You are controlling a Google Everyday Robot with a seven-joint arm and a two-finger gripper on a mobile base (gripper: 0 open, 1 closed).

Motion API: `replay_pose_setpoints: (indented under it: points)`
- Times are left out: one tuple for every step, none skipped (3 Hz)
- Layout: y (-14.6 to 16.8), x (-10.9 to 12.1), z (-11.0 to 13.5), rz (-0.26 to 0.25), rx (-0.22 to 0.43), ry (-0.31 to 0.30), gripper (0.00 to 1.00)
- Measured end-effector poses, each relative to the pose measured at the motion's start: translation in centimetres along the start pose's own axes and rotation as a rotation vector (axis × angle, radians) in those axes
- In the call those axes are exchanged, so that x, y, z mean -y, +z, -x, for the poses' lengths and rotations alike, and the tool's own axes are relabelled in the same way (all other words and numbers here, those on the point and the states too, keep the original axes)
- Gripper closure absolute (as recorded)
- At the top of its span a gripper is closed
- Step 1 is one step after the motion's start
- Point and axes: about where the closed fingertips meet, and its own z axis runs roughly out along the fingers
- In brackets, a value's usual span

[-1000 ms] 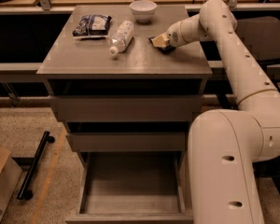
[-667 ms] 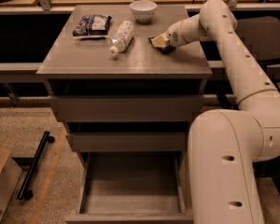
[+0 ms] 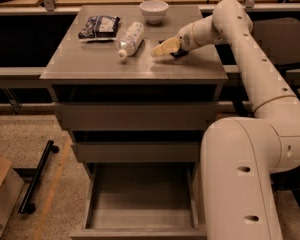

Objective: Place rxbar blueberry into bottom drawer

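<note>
My gripper [image 3: 164,48] is low over the right part of the grey cabinet top [image 3: 90,64], pointing left. A small dark flat thing [image 3: 178,54], which looks like the rxbar blueberry, lies right under the gripper and is mostly hidden by it. It is not held. The bottom drawer [image 3: 140,204] is pulled out below the two shut drawers, and its tray holds nothing.
On the cabinet top are a crinkly dark-and-white bag [image 3: 99,26] at the back left, a clear bottle [image 3: 130,38] lying on its side, and a white bowl [image 3: 154,9] at the back. My arm's big lower link [image 3: 240,184] stands right of the open drawer. A black bar [image 3: 37,176] lies on the floor at left.
The gripper has shifted a little to the left and toward the front of the cabinet top. Nothing else has moved.
</note>
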Motion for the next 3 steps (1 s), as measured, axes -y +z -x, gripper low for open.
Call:
replay_pose_setpoints:
  points:
    - [-0.3, -1.2, -1.0, 0.028, -0.025, 0.018, 0.02]
    - [-1.2, -2.5, -2.0, 0.041, -0.051, 0.034, 0.18]
    - [-1.3, -2.6, -1.9, 0.041, -0.052, 0.034, 0.51]
